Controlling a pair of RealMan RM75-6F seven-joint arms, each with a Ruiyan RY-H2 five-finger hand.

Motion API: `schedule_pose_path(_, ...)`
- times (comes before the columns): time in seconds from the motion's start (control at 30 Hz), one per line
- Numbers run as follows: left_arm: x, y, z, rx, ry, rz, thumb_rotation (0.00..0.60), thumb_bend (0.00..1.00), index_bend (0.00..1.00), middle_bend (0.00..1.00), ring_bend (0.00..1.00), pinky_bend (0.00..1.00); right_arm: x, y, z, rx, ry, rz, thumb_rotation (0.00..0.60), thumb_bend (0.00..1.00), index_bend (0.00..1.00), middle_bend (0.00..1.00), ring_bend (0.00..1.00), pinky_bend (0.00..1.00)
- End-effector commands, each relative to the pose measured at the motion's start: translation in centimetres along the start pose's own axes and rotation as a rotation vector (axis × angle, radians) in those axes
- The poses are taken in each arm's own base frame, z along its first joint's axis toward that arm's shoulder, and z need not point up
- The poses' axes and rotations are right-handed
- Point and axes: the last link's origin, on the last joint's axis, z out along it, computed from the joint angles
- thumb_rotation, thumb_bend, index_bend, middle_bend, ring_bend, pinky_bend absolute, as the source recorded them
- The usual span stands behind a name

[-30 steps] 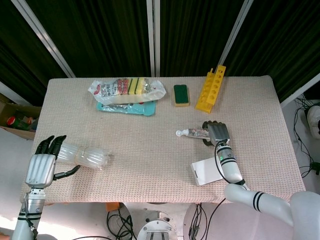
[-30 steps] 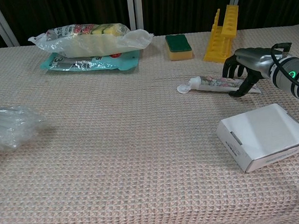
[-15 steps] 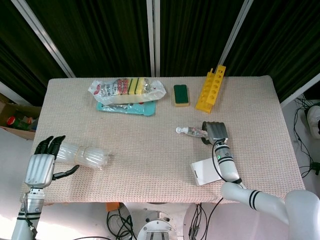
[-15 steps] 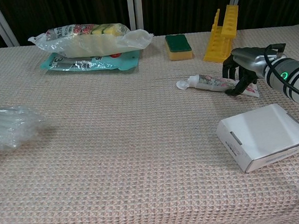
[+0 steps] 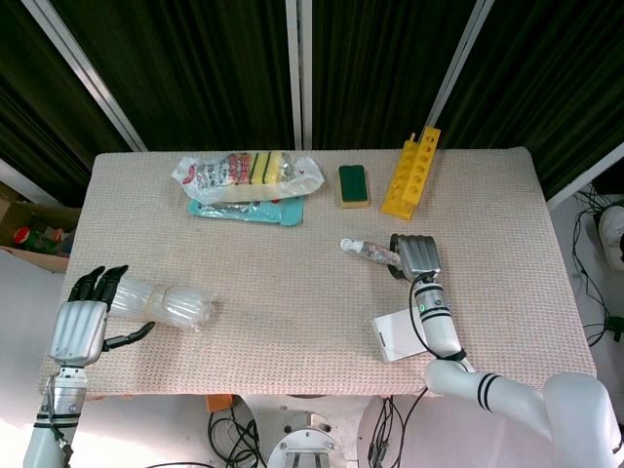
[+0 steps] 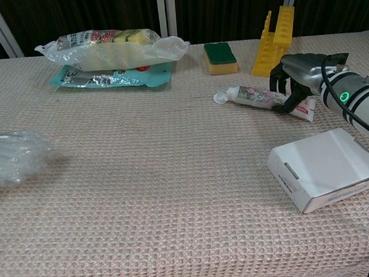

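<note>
1. The right hand has its fingers curled down over the flat tail end of the toothpaste tube. It appears to be grasping the tube, though from the chest view the contact under the fingers is partly hidden.
2. The toothpaste tube lies on the table right of centre, its long axis running roughly left to right, white cap pointing toward the robot's left and away from the hand.
3. The white box sits near the front edge, just on the near side of that hand and apart from the tube.
4. The left hand hovers at the table's left edge, fingers extended, above the end of a bundle of clear plastic tubes without enclosing it.
5. The right hand is far nearer the tube.
6. At the back lie a sponge multipack, a single sponge and a yellow rack.
</note>
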Motion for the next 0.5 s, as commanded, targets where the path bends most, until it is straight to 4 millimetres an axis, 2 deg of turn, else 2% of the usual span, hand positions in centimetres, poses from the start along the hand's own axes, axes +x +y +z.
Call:
schedule_pose_path(0.03, 0.0, 0.0, 0.0, 0.001, 0.002, 0.0, 0.045, 0.0, 0.1, 0.14, 0.1, 0.15, -0.3, 0.0, 0.0, 0.006, 0.012, 0.001, 0.6, 0.48, 1.0, 0.9, 0.8, 0.92)
schedule_pose_path(0.33, 0.0, 0.1, 0.1, -0.005, 0.007, -0.006, 0.045, 0.0, 0.1, 0.14, 0.1, 0.15, -0.3, 0.3, -0.2, 0.034, 0.062, 0.048, 0.6, 0.49, 1.0, 0.94, 0.84, 0.95)
schedule_pose_path(0.5, 0.4, 0.6, 0.6, -0.033, 0.033, -0.043, 0.044, 0.0, 0.1, 0.14, 0.1, 0.15, 1.1, 0.3, -0.6, 0.061, 0.165, 0.183, 0.6, 0.49, 1.0, 0.95, 0.84, 0.95)
